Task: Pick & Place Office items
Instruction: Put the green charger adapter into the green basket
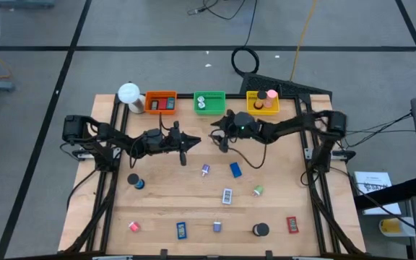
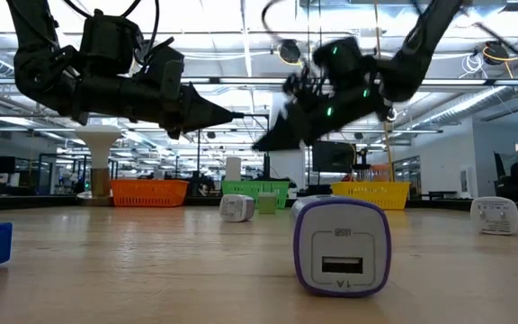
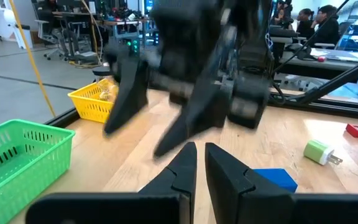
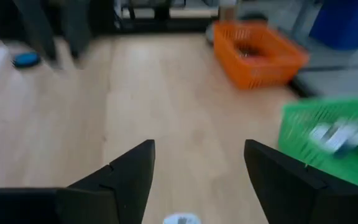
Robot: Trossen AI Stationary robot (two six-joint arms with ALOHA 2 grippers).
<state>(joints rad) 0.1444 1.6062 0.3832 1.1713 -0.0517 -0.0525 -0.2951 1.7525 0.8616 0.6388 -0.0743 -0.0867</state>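
Note:
My left gripper (image 1: 185, 146) hovers shut and empty above the table's far middle; its fingers (image 3: 197, 163) stand almost together. My right gripper (image 1: 219, 139) hangs open and empty just to its right, in front of the green tray, with fingers wide apart (image 4: 197, 155). Office items lie flat on the wood nearer the front: a blue rectangle (image 1: 235, 170), a purple-and-white bit (image 1: 206, 170), a white piece (image 1: 227, 196), a green bit (image 1: 258, 191), a black roll (image 1: 134, 180), another black roll (image 1: 260, 230), a red rectangle (image 1: 292, 224) and a blue rectangle (image 1: 181, 230).
The orange tray (image 1: 161, 102), green tray (image 1: 209, 102) and yellow tray (image 1: 263, 102) line the far edge, each holding pieces. The white ball lamp (image 1: 129, 94) stands left of them. A pink bit (image 1: 133, 226) and a purple bit (image 1: 217, 227) lie near the front edge.

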